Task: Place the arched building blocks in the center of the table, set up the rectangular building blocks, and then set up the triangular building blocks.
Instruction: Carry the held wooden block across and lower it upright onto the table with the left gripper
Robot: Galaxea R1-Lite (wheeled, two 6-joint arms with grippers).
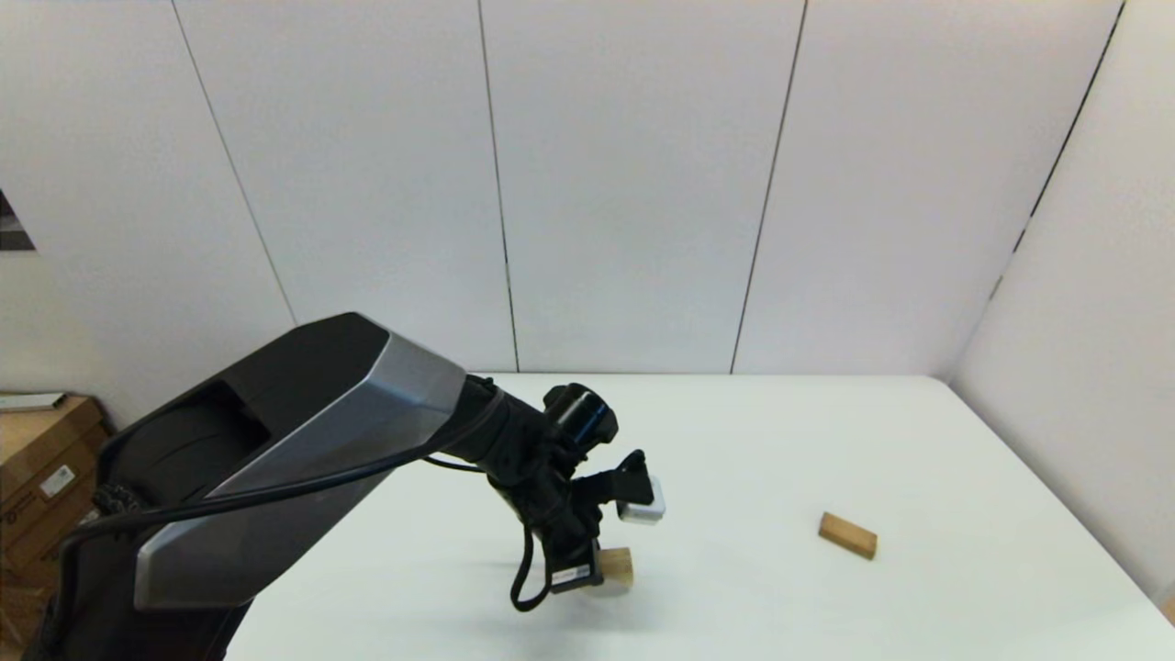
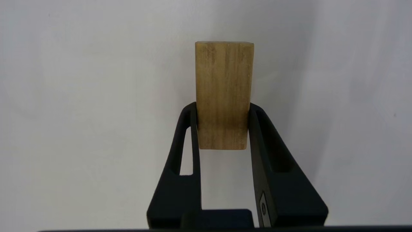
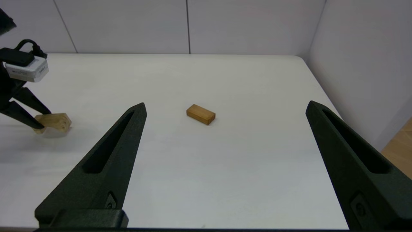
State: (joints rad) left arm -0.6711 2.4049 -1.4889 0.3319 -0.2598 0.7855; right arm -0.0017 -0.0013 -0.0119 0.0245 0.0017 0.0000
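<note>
In the head view, the left gripper (image 1: 601, 571) is seen lowered to the table (image 1: 826, 606), closed around the arched building blocks (image 1: 617, 566), of which only a light-wood end is shown beside the black fingers. The rectangular building blocks (image 1: 847, 535) are seen lying flat on the white surface, well apart to the right.

In the left wrist view, the arched block (image 2: 223, 95) is gripped by its two sides between the fingertips (image 2: 193, 122), with a plain grained face turned to the camera.

In the right wrist view, the right gripper (image 3: 225, 112) is held above the table with its fingers spread wide and nothing between them. The tan slab (image 3: 201, 114) is seen ahead, and the left gripper (image 3: 40, 124) with its block (image 3: 54, 121) far off to one side.
</note>
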